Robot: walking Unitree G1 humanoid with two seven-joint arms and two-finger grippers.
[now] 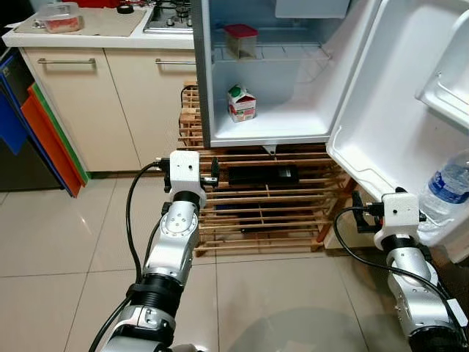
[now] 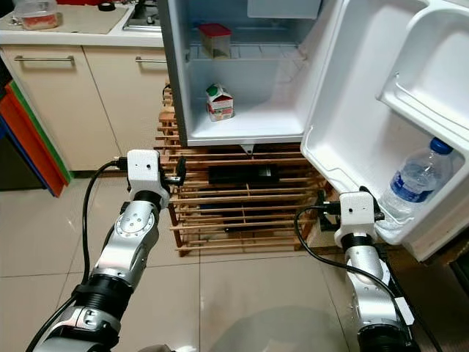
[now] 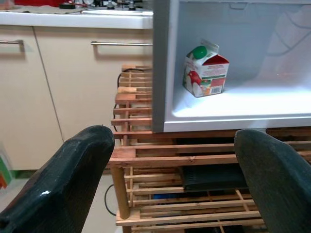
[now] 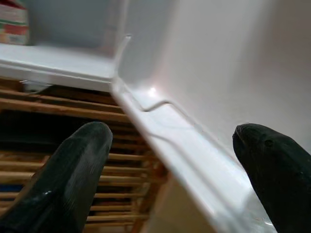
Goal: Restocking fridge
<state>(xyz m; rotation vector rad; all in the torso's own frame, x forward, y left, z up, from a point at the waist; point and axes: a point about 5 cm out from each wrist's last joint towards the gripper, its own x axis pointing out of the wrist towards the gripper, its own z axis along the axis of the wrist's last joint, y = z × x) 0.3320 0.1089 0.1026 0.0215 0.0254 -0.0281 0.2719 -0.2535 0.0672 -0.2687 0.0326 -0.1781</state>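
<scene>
We see the fridge [image 1: 271, 125] open on a wooden rack [image 1: 256, 198]: carton [image 1: 241, 103] on its floor, red-lidded box [image 1: 240, 40] on the shelf above, water bottle [image 2: 414, 183] in the door's bottom bin. Both arms reach fwd, low. Left tool [image 3: 175, 174] fingers apart, facing rack & carton. Right tool [image 4: 170, 174] fingers apart, by door's lower edge. Tub [image 1: 58, 17] on desk [image 1: 88, 33].

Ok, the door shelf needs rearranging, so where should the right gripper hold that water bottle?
Probably the water bottle just below its blue cap, coming from the open front of the door shelf. It stands upright with nearly all of it exposed. The right gripper is open nearby.
</scene>
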